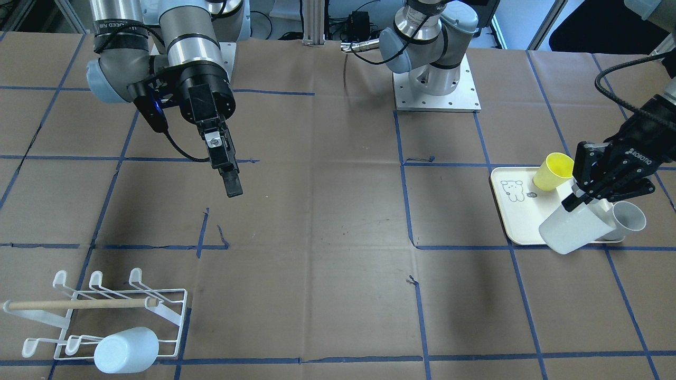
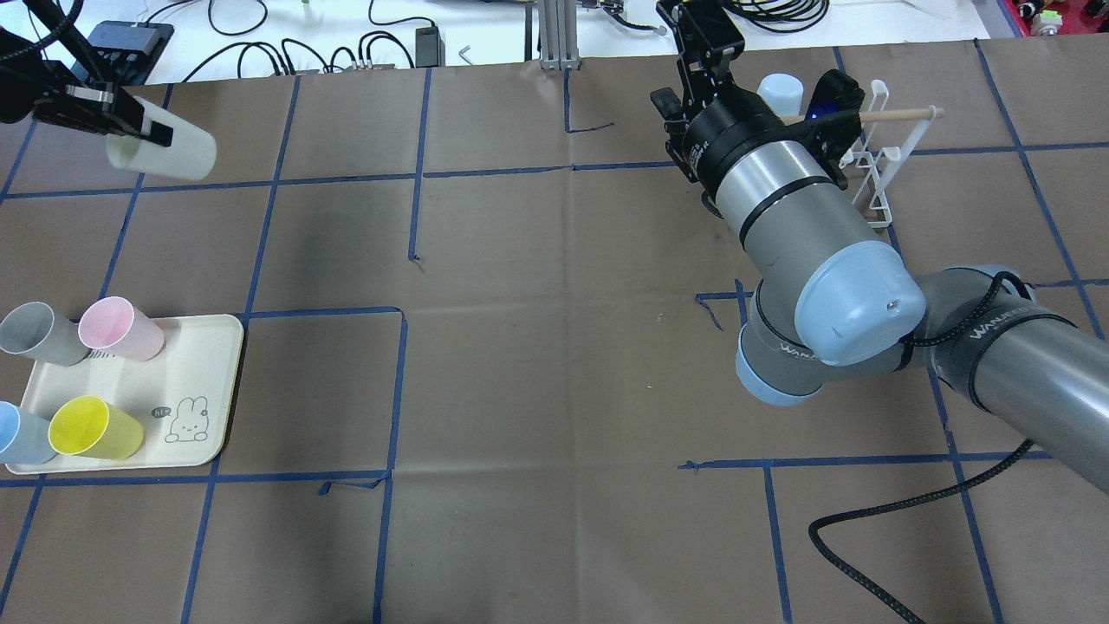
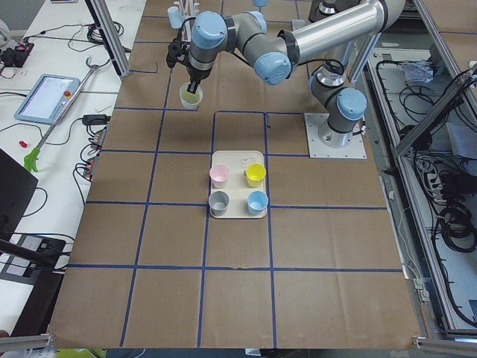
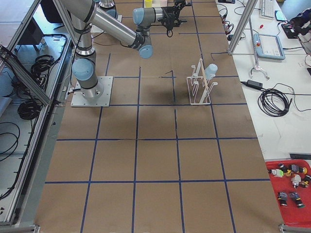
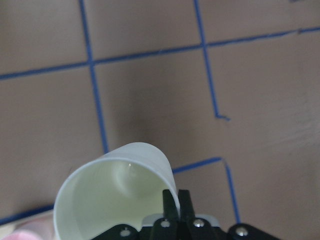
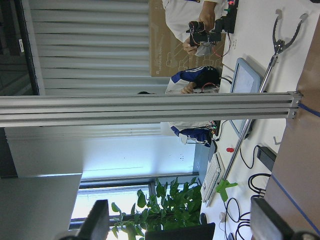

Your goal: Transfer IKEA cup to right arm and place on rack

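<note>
From over the robot's shoulders, the right arm (image 2: 780, 217) covers most of the rack (image 2: 873, 178); only a few prongs and the dowel end stick out. The left gripper (image 2: 147, 130) runs off that view's left edge, as does the blue cup (image 2: 17, 433) on the tray (image 2: 217, 347). Seen across the tabletop (image 1: 338, 237), the white cup (image 1: 573, 229) hides part of the tray's near edge and of the grey cup (image 1: 628, 217). The right gripper (image 1: 233, 187) stands edge-on there, jaws overlapping; its wrist view shows them as blurred stubs, cut off below.
</note>
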